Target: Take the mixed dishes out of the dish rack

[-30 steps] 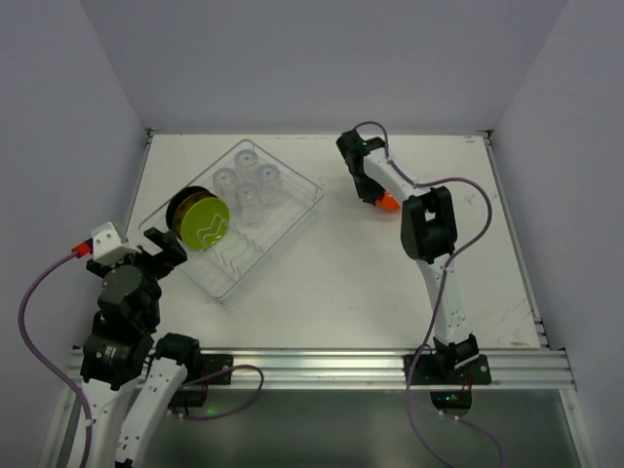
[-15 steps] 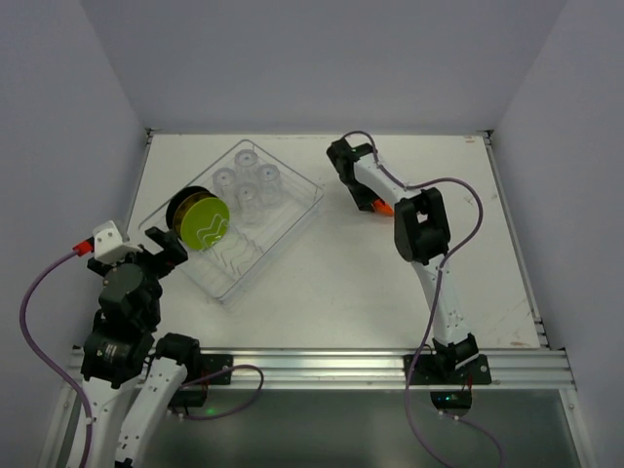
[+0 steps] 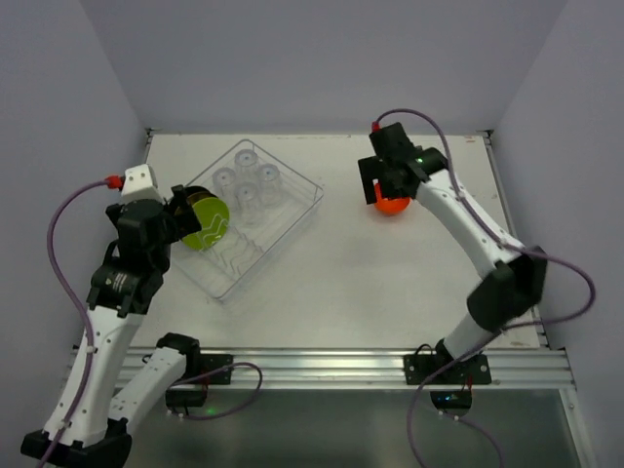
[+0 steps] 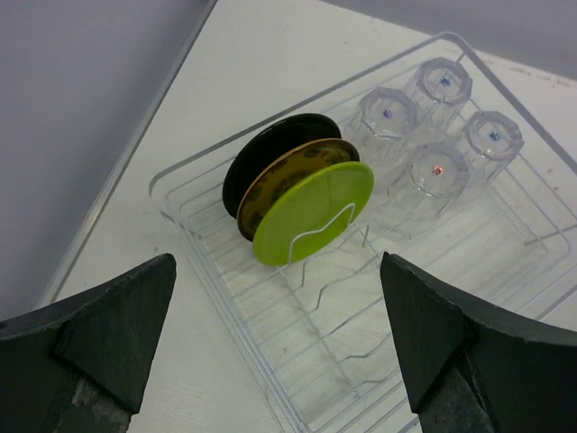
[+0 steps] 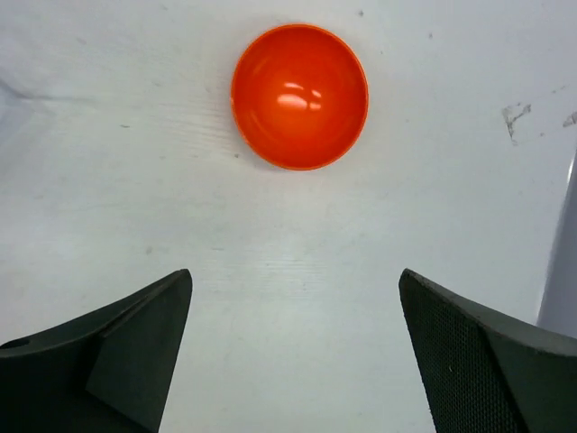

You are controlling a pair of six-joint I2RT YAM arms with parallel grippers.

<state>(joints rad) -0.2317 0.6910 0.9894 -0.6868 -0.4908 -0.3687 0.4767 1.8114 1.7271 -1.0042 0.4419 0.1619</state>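
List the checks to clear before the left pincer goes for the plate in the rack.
1. Left pincer open and empty: ok, it is spread wide with nothing in it.
2. Yellow-green round plate upright in the tines of the silver wire dish rack: ok.
3. Single plate there: no; black and brownish plates show behind the green face.
4. Four clear tumblers out of the line to the plate: ok, they stand beyond it.
5. Small orange bowl on the white table, outside the rack: ok; the right pincer is open above it, not touching.
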